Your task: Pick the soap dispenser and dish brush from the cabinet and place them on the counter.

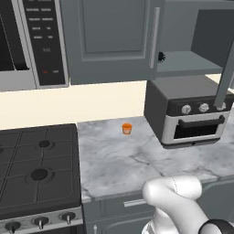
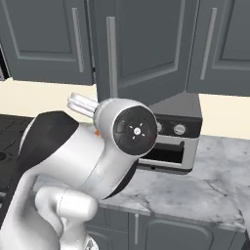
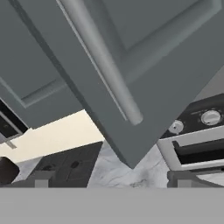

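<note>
The robot's white arm (image 2: 88,161) bulks large in the lower left of the right base view, its round dark joint cap facing the lens, and its elbow curves up at the bottom right of the left base view. In the hand view the gripper (image 3: 111,181) sits at the bottom edge, its two dark fingertips (image 3: 41,179) far apart with nothing between them, looking up at an open cabinet door (image 3: 131,78) and its long metal handle (image 3: 103,57). The cabinet (image 1: 183,50) fills the upper right of the left base view, its grey inner shelf exposed; a small dark object at the shelf's left edge, just behind the door handle, is too small to identify as brush or bottle. Below it a toaster oven (image 1: 192,119) stands on the counter (image 1: 119,160), with a tiny orange cup (image 1: 127,128) to its left near the wall. A black gas stove (image 1: 39,169) occupies the lower left, and a microwave (image 1: 32,41) the upper left.
</note>
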